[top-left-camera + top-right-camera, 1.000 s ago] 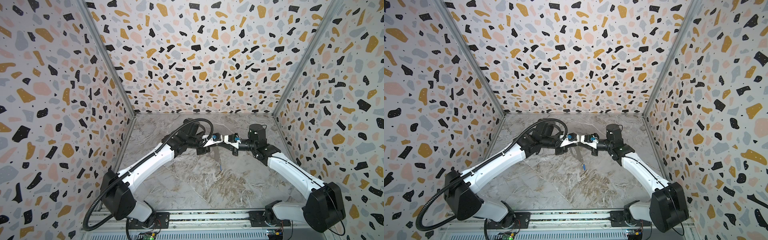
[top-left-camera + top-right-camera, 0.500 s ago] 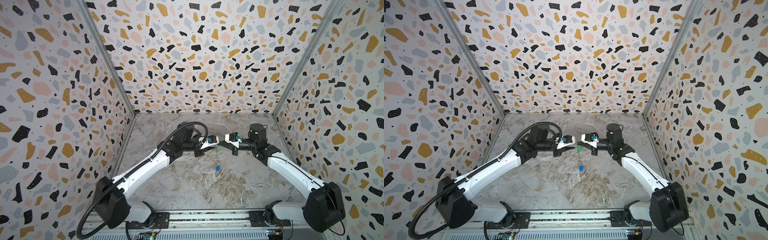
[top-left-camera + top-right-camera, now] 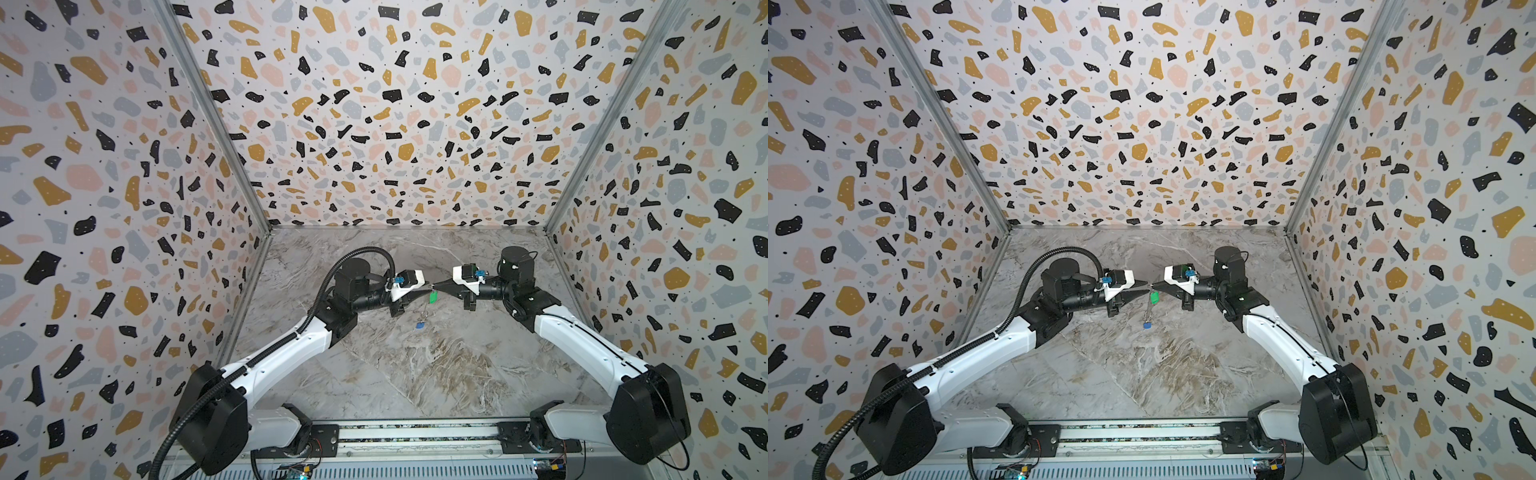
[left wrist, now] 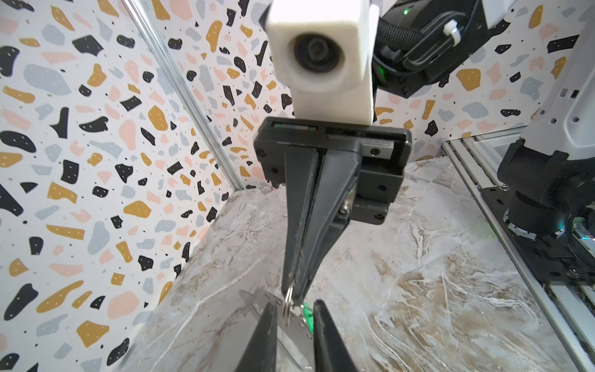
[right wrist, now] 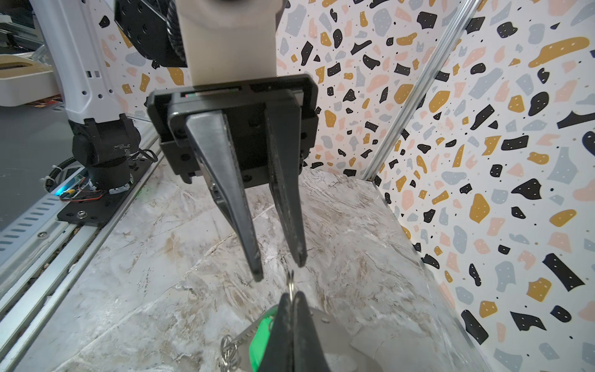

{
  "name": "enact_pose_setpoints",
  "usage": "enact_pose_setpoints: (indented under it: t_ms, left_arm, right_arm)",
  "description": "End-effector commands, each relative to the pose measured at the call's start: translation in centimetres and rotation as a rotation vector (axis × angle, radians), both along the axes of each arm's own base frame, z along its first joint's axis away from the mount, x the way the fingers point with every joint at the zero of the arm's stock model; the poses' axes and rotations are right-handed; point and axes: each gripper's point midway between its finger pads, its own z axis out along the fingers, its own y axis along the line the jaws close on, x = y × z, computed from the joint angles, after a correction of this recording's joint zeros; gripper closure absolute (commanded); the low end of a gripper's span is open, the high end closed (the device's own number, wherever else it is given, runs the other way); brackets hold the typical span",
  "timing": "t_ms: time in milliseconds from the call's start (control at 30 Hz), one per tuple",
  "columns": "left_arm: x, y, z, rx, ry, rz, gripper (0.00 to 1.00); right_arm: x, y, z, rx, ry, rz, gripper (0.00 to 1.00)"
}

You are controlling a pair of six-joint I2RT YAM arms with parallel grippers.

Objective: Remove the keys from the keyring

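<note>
My right gripper (image 5: pixel 291 294) is shut on a metal split ring (image 5: pixel 291 283) of the keyring and holds it above the marble floor. The keyring's grey plate (image 5: pixel 335 335) hangs under the jaws. The green key (image 5: pixel 262 335) lies against the plate and shows in both top views (image 3: pixel 433 297) (image 3: pixel 1154 296). The blue key (image 3: pixel 420 325) dangles lower on a chain of small rings (image 5: pixel 230 351). My left gripper (image 4: pixel 294 309) faces the right one tip to tip. It is open by a narrow gap, its fingertips (image 5: pixel 257 277) either side of the ring and apart from it.
Speckled walls (image 3: pixel 124 208) close the marble floor (image 3: pixel 415 374) in on three sides. A metal rail with both arm bases (image 3: pixel 415 436) runs along the front. The grippers meet high over the middle of the back half.
The left gripper, shut at the ring a second ago, opened and drew back to the left. The right gripper has shut on the ring.
</note>
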Motion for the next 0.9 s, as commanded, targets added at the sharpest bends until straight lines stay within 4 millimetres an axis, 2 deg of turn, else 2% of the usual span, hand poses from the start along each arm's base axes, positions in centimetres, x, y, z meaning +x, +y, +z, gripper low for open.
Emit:
enact_pose_setpoints:
  t_ms: [0,500,867]
  left_arm:
    - [-0.5,-0.4,1.1,-0.054,-0.018,-0.041,0.81]
    - [0.4,-0.4,-0.3,-0.004,0.009,-0.005,0.79]
    - [0.9,-0.3,-0.1,-0.002,0.009,0.02,0.8]
  right_arm:
    - [-0.3,-0.1,0.9,0.024,-0.016,0.02,1.0]
    - [-0.9,-0.2,1.6,0.046,-0.039,0.037,1.0]
    - [-1.0,-0.4,1.8,0.053,-0.045,0.042,1.0]
